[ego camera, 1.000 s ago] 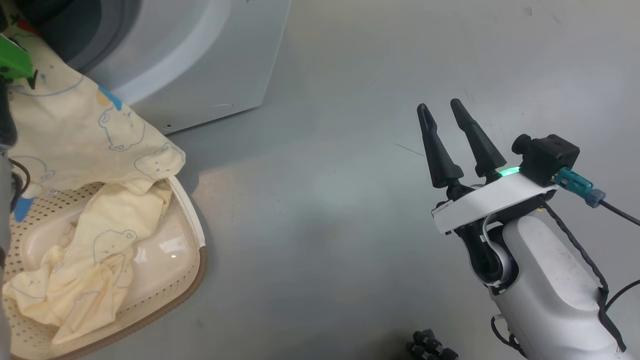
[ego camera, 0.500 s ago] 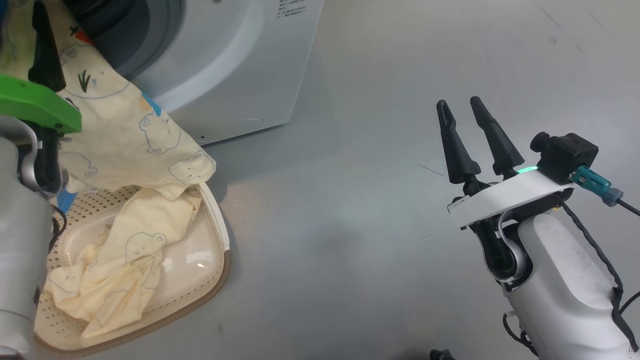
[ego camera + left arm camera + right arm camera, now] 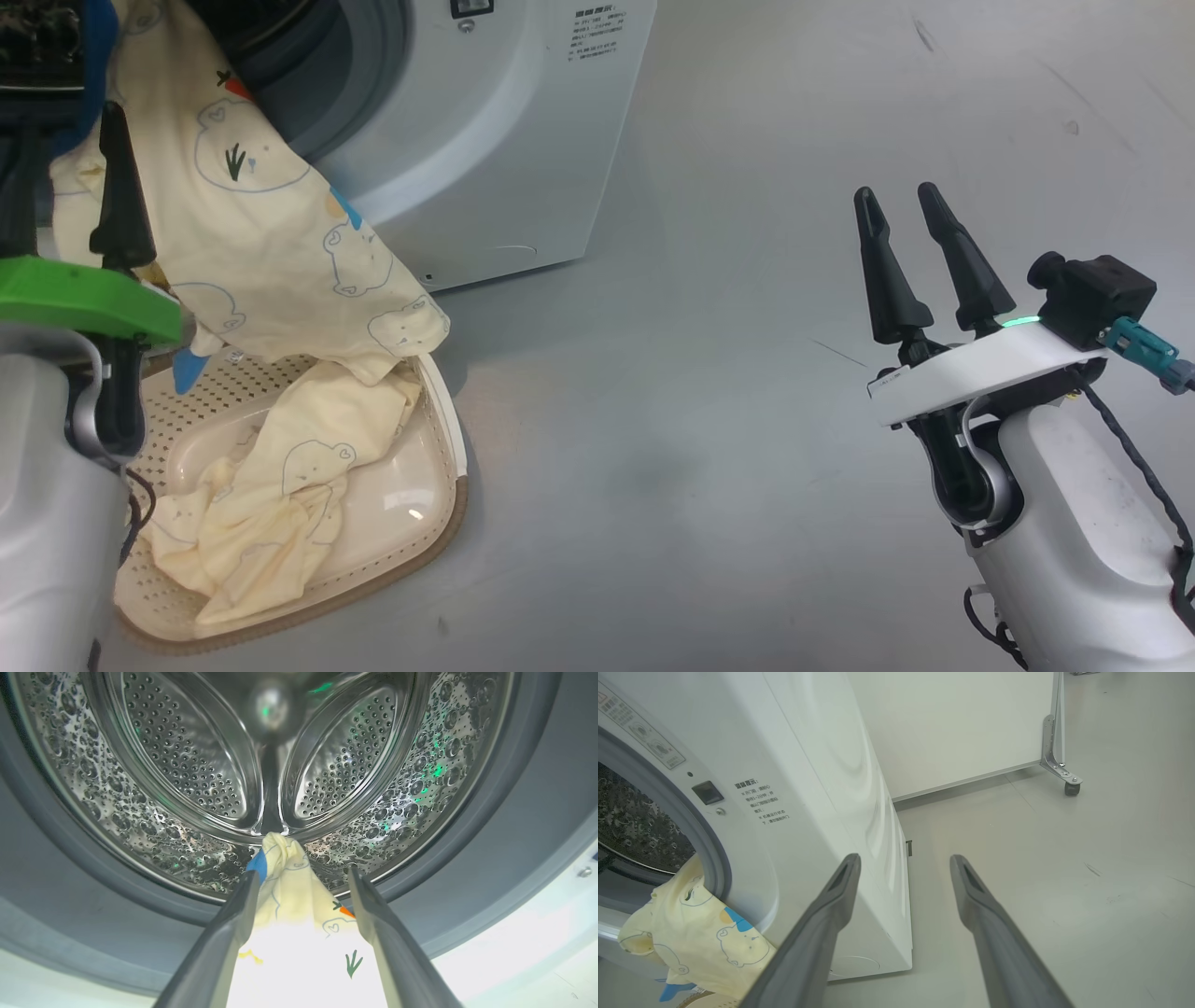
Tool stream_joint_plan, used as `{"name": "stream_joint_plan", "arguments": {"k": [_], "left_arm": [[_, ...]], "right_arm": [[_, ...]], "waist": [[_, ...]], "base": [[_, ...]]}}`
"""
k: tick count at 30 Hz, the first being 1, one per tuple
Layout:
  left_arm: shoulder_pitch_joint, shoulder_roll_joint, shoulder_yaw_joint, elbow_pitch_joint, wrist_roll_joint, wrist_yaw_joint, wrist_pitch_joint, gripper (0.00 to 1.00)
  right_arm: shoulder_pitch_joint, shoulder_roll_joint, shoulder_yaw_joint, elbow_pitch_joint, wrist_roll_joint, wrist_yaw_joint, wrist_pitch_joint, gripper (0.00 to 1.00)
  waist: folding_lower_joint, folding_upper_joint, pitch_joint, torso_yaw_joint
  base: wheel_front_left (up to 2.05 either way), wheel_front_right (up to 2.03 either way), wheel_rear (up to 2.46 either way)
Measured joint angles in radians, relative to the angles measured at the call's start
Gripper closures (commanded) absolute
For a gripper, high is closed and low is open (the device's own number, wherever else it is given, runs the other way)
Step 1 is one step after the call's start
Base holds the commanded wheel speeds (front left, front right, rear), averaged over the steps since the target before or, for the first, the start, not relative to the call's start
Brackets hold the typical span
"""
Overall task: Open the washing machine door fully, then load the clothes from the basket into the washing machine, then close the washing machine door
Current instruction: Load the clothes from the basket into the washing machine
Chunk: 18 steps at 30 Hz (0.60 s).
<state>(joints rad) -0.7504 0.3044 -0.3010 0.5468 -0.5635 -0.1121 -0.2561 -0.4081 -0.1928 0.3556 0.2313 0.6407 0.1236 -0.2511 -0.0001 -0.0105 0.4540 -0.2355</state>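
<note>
The washing machine (image 3: pixel 523 140) stands at the upper left with its steel drum (image 3: pixel 187 765) exposed; its door is out of view. One of the clothes, a pale yellow garment (image 3: pixel 271 252) with bear drawings, hangs from the drum's lip down to the basket (image 3: pixel 439 523). A second yellow garment (image 3: pixel 280 485) lies inside the basket. My left gripper (image 3: pixel 302 872) is open at the drum mouth, its fingers either side of the hanging garment (image 3: pixel 289 896). My right gripper (image 3: pixel 896 191) is open over the floor, far right of the machine, with nothing between its fingers (image 3: pixel 822 924).
Grey floor (image 3: pixel 700 420) stretches between the basket and my right arm. A white panel on a castor (image 3: pixel 1071 786) stands behind the machine's right side (image 3: pixel 808 765). The draped garment (image 3: pixel 700 938) covers the machine's lower front rim.
The camera has moved, shifting the whole picture right and down. Against the machine, my left gripper has drawn back toward me. The right gripper stays open and still.
</note>
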Motion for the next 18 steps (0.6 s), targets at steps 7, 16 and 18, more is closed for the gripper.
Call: {"name": "stream_joint_plan", "arguments": {"k": [7, 16, 18], "left_arm": [[0.133, -0.005, 0.054, -0.103, -0.002, 0.0, 0.0, 0.0], [0.286, -0.026, 0.077, -0.169, -0.005, 0.0, 0.0, 0.0], [0.323, -0.029, 0.078, -0.18, -0.005, 0.0, 0.0, 0.0]], "right_arm": [[0.018, -0.005, -0.009, -0.017, -0.008, 0.0, 0.0, 0.0], [0.03, -0.006, -0.021, -0.033, -0.015, 0.0, 0.0, 0.0], [0.037, -0.006, -0.02, -0.034, -0.015, 0.0, 0.0, 0.0]], "waist": [[0.0, 0.0, -0.012, 0.015], [0.0, 0.0, -0.017, 0.02], [0.0, 0.0, -0.017, 0.02]], "base": [[0.0, 0.0, 0.0], [0.0, 0.0, 0.0], [0.0, 0.0, 0.0]]}}
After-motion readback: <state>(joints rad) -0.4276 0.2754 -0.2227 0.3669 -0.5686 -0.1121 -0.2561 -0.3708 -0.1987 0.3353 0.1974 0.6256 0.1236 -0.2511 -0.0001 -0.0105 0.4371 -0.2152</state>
